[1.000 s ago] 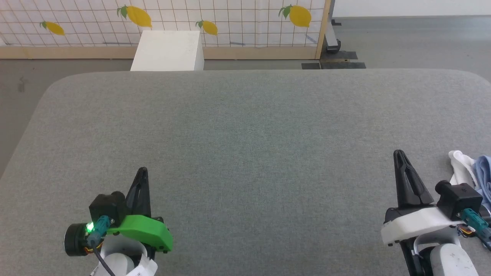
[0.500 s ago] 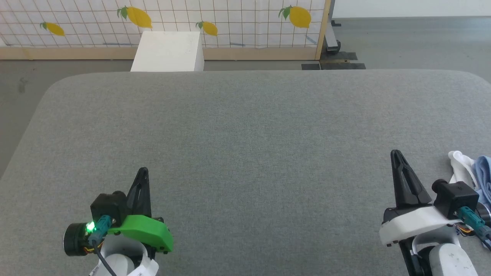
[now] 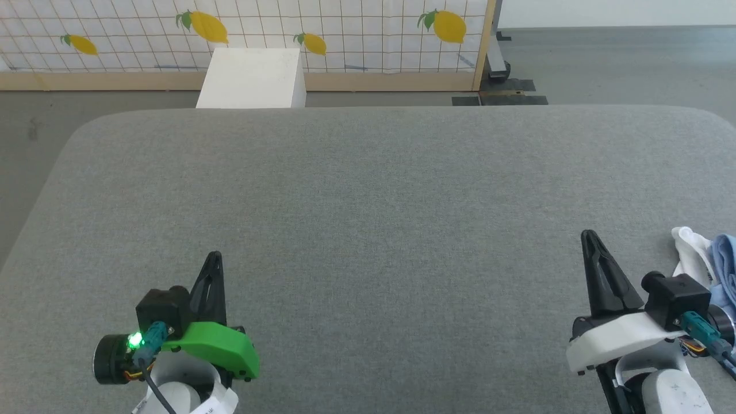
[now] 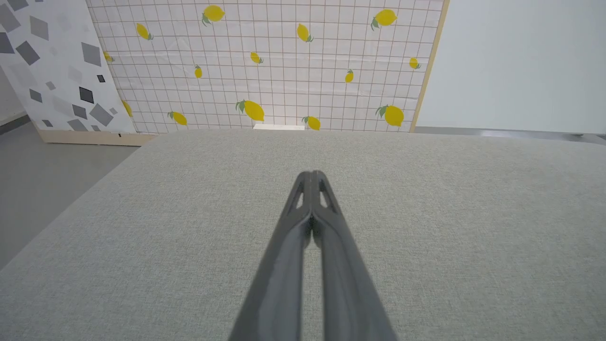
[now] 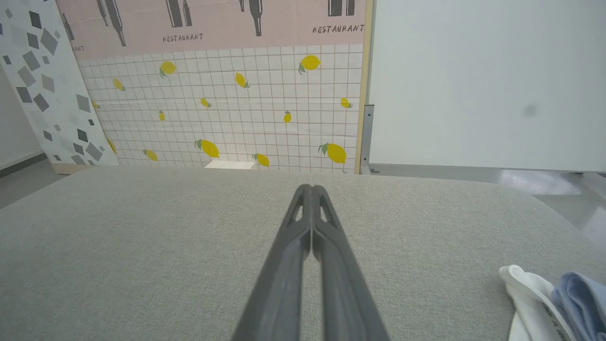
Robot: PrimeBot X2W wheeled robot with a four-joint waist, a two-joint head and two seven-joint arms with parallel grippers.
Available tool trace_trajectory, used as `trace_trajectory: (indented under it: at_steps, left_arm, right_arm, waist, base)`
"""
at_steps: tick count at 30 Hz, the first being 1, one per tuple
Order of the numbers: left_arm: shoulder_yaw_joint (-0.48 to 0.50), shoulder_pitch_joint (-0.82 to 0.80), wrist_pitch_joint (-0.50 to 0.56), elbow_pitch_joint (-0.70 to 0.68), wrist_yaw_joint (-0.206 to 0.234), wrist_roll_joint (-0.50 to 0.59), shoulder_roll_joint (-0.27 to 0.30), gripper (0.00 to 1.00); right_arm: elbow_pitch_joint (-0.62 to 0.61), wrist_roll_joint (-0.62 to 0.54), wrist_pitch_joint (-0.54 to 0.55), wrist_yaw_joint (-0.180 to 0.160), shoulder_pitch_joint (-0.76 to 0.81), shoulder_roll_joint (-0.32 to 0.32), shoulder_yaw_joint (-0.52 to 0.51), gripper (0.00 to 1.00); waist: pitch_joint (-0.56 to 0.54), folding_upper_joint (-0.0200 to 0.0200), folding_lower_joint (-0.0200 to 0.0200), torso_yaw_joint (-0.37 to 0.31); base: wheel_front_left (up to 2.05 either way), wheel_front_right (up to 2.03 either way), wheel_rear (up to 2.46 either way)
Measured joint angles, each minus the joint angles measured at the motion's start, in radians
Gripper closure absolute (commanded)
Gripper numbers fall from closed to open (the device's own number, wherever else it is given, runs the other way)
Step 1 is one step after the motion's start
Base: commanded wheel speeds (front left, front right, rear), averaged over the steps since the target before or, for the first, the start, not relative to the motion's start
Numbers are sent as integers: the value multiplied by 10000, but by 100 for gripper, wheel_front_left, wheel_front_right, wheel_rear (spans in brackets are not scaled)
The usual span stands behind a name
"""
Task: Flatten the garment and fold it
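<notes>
Fingers of the left hand point(image 3: 214, 256) lie pressed together at the lower left of the head view, holding nothing, over the grey fabric-covered desk point(image 3: 368, 184) and well apart from the garment. Its own wrist view looks along those shut fingers, across the desk, to a grey-diamond panel point(image 4: 57, 71) and a lemon-patterned screen point(image 4: 284, 71). Further right in the head view, the right hand point(image 3: 586, 234) is likewise closed tip to tip and grips nothing. The garment point(image 3: 721, 261) lies crumpled on the desk just beside this hand, on its right, level with the wrist rather than the fingertips and clear of the fingers. The wrist camera point(image 3: 675, 293) hides part of it and the frame edge cuts it off, so a white fold and a light blue fold are all that can be made out. The right wrist view puts those folds in its bottom right corner and adds a pink poster point(image 5: 213, 23) lettered RESTAURANT above the screen. The head view gives only the upper part of a white box point(image 3: 253, 75) beyond the desk's far edge.
</notes>
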Motion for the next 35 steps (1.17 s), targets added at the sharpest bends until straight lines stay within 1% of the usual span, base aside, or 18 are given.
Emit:
trace_trajectory:
  at_steps: [5,35]
  left_arm:
    - [29,83,109,-113,2,196,-23,100]
    - [157,342,690,-706,42,594,-171,100]
  right_arm:
    - [-63,-73,92,0,5,0,29,100]
    - [-458,-351,702,0,209,0,198,100]
  waist:
    - [-8,0,0,-1]
    - [-57,0,0,-6]
  base:
    - [0,0,0]
    - [0,0,0]
